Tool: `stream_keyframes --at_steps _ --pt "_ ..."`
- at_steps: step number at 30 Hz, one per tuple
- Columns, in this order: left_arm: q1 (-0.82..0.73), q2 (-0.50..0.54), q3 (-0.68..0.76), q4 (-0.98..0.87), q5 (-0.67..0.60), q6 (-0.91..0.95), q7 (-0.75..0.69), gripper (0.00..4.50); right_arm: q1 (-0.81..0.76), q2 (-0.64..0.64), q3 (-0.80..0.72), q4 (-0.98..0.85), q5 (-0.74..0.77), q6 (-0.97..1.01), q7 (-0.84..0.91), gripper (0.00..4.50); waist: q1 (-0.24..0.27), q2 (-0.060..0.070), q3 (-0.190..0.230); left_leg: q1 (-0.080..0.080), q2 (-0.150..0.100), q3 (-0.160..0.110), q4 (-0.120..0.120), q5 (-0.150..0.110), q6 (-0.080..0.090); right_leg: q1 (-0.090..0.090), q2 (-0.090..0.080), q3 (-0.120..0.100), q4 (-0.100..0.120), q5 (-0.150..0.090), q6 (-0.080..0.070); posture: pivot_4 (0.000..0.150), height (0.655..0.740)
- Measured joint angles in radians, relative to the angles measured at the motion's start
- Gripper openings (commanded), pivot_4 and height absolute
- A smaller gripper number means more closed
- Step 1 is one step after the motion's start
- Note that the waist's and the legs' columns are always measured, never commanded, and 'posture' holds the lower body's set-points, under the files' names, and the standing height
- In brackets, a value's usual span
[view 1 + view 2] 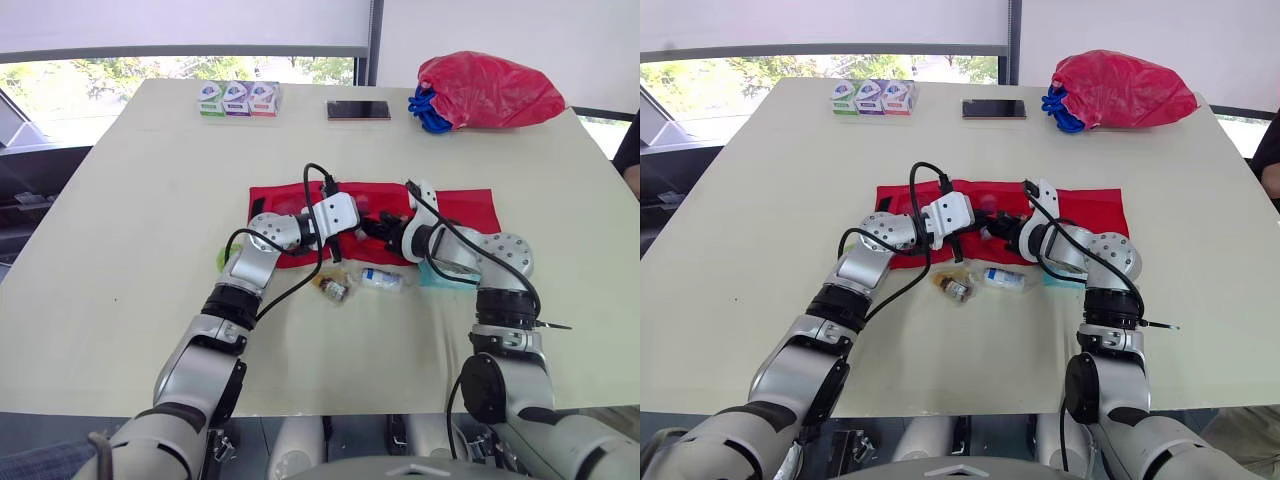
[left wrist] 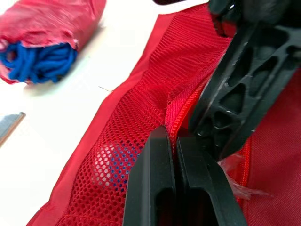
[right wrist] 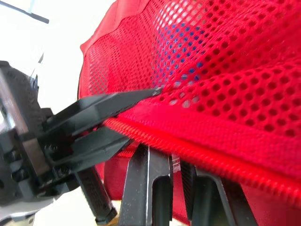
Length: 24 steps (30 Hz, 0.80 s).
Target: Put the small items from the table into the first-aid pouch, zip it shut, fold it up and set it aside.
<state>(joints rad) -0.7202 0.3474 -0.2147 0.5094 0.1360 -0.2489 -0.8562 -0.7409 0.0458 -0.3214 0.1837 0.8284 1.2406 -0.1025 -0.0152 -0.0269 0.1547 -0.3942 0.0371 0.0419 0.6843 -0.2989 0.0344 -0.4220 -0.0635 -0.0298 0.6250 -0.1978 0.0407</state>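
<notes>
The red first-aid pouch (image 1: 462, 210) lies spread flat at the table's middle. Both grippers meet at its centre. My left gripper (image 2: 175, 134) is shut on the zipper edge (image 2: 181, 106) of the red mesh pocket (image 2: 136, 108). A blue item (image 2: 113, 162) shows through the mesh. My right gripper (image 3: 176, 160) comes in from the opposite side, tips tucked under the zipper band (image 3: 202, 150), shut on a thin clear packet (image 3: 174, 162). In front of the pouch lie a brown packet (image 1: 332, 288), a white-and-blue packet (image 1: 381, 279) and a teal item (image 1: 438, 276).
At the table's far side there are three small boxes (image 1: 238, 98), a dark phone (image 1: 358, 110) and a red plastic bag holding blue cord (image 1: 490, 88). A green thing (image 1: 221, 260) peeks out under my left forearm. A person's sleeve (image 1: 630, 150) shows at the right edge.
</notes>
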Motion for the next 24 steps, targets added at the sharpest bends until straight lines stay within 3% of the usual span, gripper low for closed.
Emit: stream_keyframes --at_steps 10,13,16,17,24 --pt "0.006 -0.001 0.002 -0.009 -0.003 0.000 0.011 0.00 -0.001 0.007 0.024 0.077 -0.077 -0.133 0.096 0.10 0.000 0.000 0.000 0.000 0.000 0.000 0.000 0.000 0.000 0.000 0.000 0.000 0.000 0.000 0.000 0.150 0.7400" --pt "0.006 -0.001 0.002 -0.008 -0.004 -0.004 0.011 0.00 0.010 -0.007 0.042 0.069 -0.085 -0.132 0.125 1.04 0.001 0.000 0.000 0.000 0.000 0.000 0.000 0.000 0.000 0.000 0.000 0.000 0.000 0.000 0.000 0.150 0.7400" --pt "0.000 -0.002 0.003 0.009 -0.006 -0.010 0.012 0.00 0.043 -0.034 0.069 0.040 -0.089 -0.110 0.164 2.66 0.001 0.000 0.000 0.000 0.000 0.001 0.000 0.000 0.000 0.000 0.000 0.000 0.000 0.000 0.000 0.150 0.7400" --pt "-0.007 0.000 0.009 0.018 -0.008 -0.011 0.013 0.00 0.046 -0.039 0.069 0.025 -0.088 -0.107 0.170 2.97 0.001 0.000 0.000 0.000 0.000 0.001 0.000 0.000 0.000 0.000 0.000 0.000 0.000 0.000 0.000 0.150 0.7400" --pt "-0.034 -0.018 0.012 0.097 -0.061 0.004 -0.015 0.00 0.099 -0.161 0.140 -0.119 -0.091 -0.038 0.252 2.97 0.001 0.000 0.000 0.001 0.000 0.000 0.001 0.000 0.000 0.000 0.000 0.000 -0.001 0.000 0.000 0.150 0.7400"
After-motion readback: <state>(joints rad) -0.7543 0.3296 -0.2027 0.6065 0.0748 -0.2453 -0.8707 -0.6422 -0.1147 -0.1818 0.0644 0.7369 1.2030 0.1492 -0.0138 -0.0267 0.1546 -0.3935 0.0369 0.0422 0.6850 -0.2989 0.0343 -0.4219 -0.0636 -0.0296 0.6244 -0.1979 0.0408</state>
